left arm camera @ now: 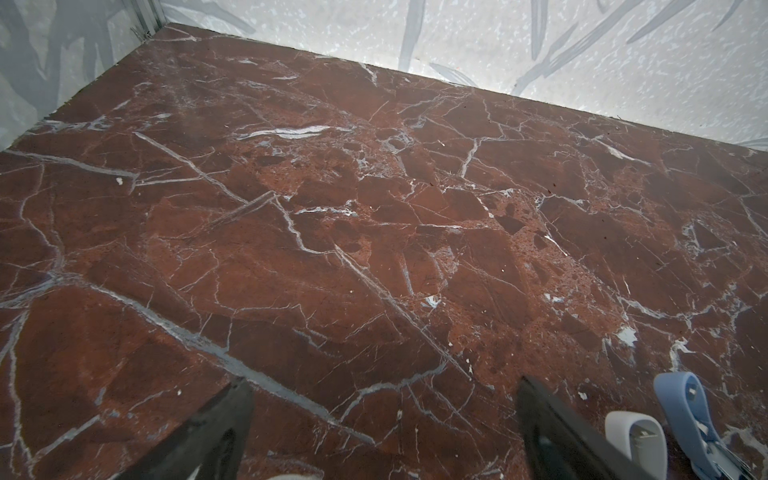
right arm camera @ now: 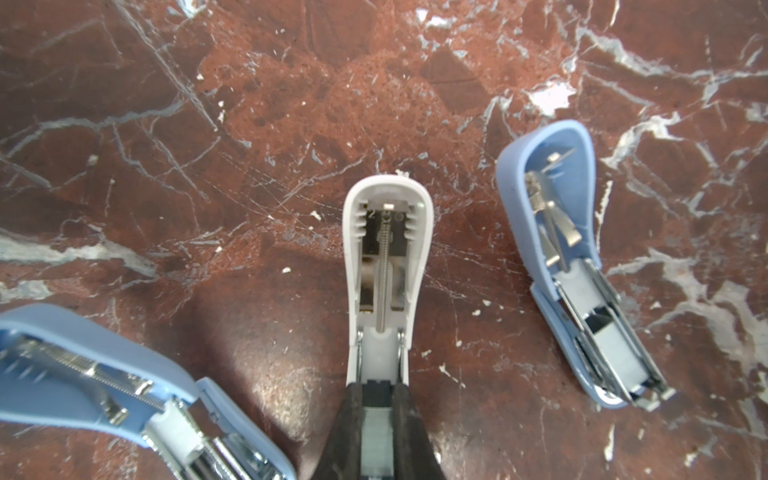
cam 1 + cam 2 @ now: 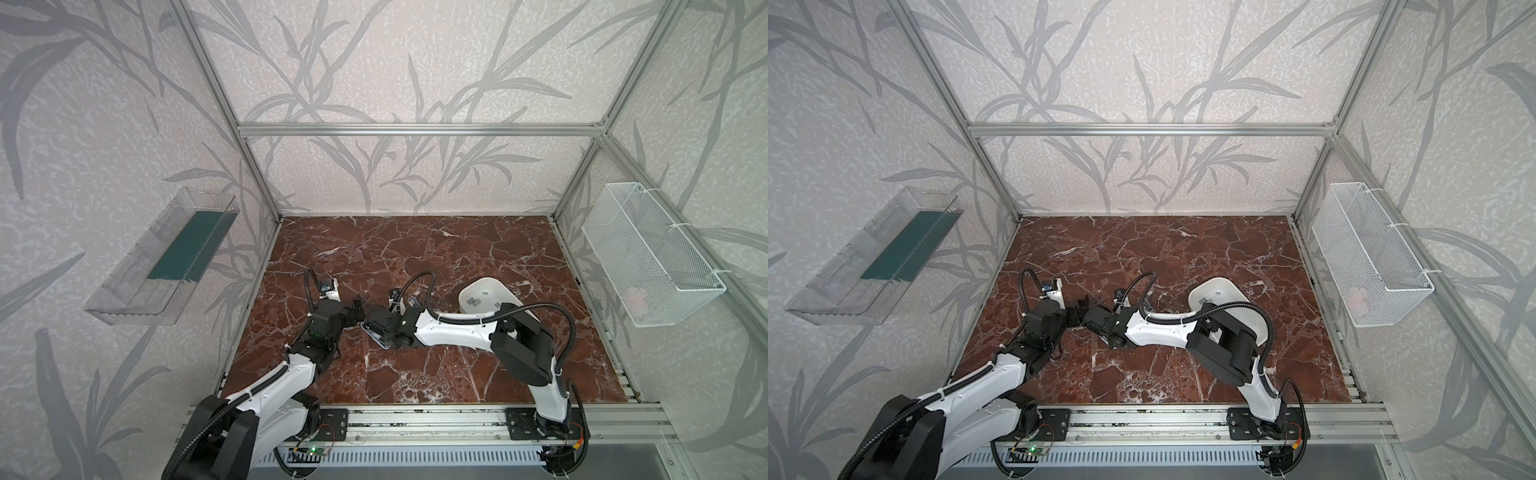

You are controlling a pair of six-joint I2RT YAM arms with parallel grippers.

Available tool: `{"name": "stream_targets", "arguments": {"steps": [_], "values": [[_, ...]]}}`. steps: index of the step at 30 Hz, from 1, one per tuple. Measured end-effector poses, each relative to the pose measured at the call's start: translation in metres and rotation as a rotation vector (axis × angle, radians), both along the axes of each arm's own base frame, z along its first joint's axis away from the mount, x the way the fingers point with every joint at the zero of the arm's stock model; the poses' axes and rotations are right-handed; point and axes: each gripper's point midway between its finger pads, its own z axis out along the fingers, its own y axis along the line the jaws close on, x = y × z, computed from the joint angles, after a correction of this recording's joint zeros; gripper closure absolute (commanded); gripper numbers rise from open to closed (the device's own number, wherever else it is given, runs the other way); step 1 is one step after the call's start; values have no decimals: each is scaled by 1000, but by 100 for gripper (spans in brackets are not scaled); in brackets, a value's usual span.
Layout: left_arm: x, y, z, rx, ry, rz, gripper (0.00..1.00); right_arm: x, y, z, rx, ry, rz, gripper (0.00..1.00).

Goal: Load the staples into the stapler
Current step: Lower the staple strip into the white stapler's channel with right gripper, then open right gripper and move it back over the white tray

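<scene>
**Top views.** A red marbled counter (image 3: 415, 249) carries a white dish (image 3: 482, 283) at about 3 o'clock of its centre. The staples (image 3: 473, 300) lie inside this dish as small grey strips, also seen at (image 3: 1202, 300); the right arm crosses over the near part of the dish and hides the rest of its contents. Both arms reach inward, and their tips come close together at about 9 o'clock of the centre. The left pincer (image 3: 356, 309) faces toward 3 o'clock. A clear wall bin (image 3: 166, 257) hangs on the 9 o'clock wall and a white mesh basket (image 3: 652, 257) on the 3 o'clock wall.

**Right wrist view.** The right pincer (image 2: 377, 390) is closed to a narrow gap on the magazine end of the white stapler (image 2: 386, 249). This stapler lies open with its spring and metal channel exposed. Whether a strip sits in the channel cannot be told. A blue stapler (image 2: 552, 208) and another blue stapler (image 2: 83, 353), both also open, lie on the counter, one on each side of the white one and apart from it.

**Left wrist view.** The left pincer (image 1: 384, 386) is spread wide and holds nothing, with bare counter between its fingers (image 1: 232, 407). The white stapler (image 1: 636, 436) lies just outside one finger.
</scene>
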Motion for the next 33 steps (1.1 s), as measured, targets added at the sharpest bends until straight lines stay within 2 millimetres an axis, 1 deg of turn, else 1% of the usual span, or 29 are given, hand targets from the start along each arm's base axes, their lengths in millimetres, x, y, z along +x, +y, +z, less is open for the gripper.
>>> {"name": "stream_targets", "arguments": {"steps": [5,8,19,24,26,29,31,33], "values": [[0,0,0,0,1,0,1,-1,0,0,-3,-5,-2,82],[0,0,0,0,1,0,1,-3,0,0,-6,-4,0,80],[0,0,0,0,1,0,1,-17,-10,-9,-59,35,18,76],[0,0,-1,1,3,0,1,-17,-11,-9,-70,33,24,66],[0,0,-1,1,3,0,1,-16,-12,-7,-81,26,37,65],[0,0,-3,4,9,1,1,-13,-17,9,-107,-11,65,61],[0,0,-3,4,9,1,1,-7,-25,31,-120,-56,80,59],[-1,0,-1,2,4,0,1,-1,-38,62,-111,-113,77,59]]}}
